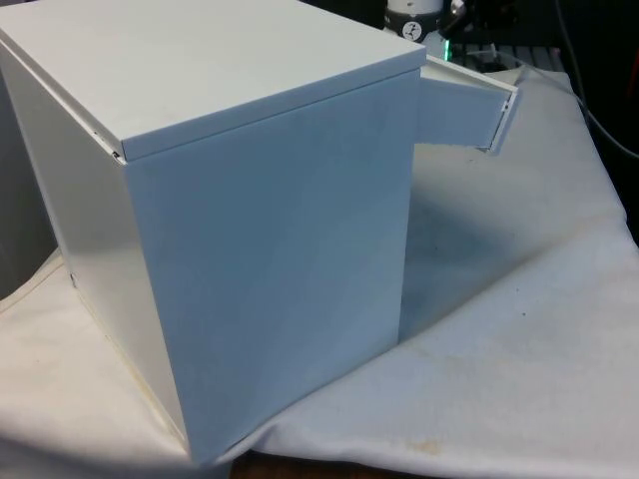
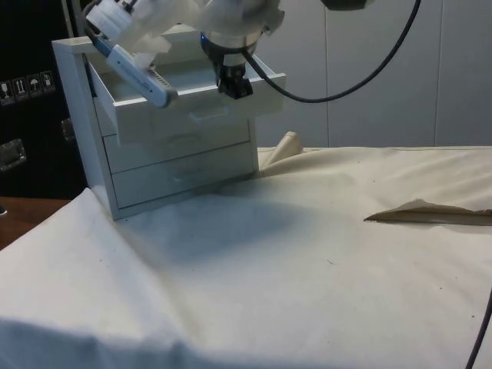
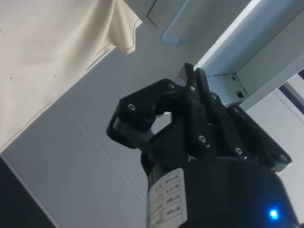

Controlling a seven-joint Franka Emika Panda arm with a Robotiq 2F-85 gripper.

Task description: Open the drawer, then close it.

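A white chest of drawers stands on the cloth, its plain side turned to the front view. Its top drawer sticks out at the front view's right. From the side, the top drawer is pulled well out of the chest, while the two lower drawers sit flush. My black gripper points down at the upper edge of that drawer's front panel. In the wrist view the gripper has its fingertips together against the corner of the drawer, and I see nothing between them.
The white cloth spreads wide in front of the chest, with a raised fold at the side view's right and a bunched corner beside the chest. A black cable hangs from the arm above the table.
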